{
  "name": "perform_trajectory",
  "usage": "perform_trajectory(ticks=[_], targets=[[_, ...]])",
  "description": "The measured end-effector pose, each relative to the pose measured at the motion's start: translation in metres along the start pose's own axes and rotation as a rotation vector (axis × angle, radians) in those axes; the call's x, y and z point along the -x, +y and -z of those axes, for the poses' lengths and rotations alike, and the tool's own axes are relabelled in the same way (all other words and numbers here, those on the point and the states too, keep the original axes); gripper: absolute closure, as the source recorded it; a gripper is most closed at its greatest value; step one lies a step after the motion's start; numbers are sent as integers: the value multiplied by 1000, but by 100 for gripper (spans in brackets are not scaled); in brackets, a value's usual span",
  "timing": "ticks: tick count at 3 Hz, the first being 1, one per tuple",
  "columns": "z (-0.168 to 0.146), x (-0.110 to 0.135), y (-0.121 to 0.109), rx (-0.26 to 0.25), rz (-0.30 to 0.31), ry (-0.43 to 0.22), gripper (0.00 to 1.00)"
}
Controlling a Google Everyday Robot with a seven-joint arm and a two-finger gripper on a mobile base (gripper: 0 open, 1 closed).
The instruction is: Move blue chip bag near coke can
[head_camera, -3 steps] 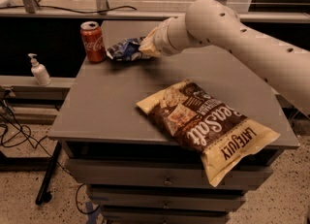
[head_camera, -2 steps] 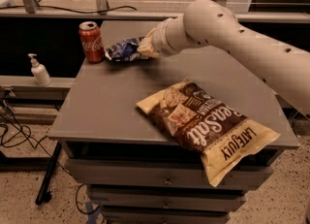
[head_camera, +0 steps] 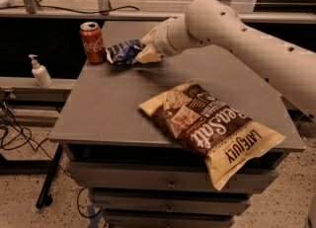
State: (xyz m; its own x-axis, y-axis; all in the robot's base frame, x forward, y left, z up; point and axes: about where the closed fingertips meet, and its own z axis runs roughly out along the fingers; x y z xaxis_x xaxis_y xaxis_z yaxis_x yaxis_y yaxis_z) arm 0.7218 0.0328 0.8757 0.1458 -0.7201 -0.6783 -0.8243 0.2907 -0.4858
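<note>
Releasing the right end of the blue chip bag [head_camera: 123,52], the gripper [head_camera: 144,54] is hovering low over the far left part of the table [head_camera: 108,108], and the bag is sitting just beside the coke can [head_camera: 92,42]. Pushing further left is risking 1 thing: the bag's free end tipping the upright can over.

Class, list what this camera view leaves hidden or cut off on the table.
Blue chip bag: right end hidden by the gripper at it, right of the coke can.
Arm: cut off by the camera view's right edge.
Table: surface under the Sea Salt chip bag, covered by it.
</note>
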Motion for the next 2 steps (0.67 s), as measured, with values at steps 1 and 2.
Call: perform_trajectory(ticks=[1,2], targets=[[2,-1,-2,6,0,5,0],[20,-7,-21,1,-14,20,0]])
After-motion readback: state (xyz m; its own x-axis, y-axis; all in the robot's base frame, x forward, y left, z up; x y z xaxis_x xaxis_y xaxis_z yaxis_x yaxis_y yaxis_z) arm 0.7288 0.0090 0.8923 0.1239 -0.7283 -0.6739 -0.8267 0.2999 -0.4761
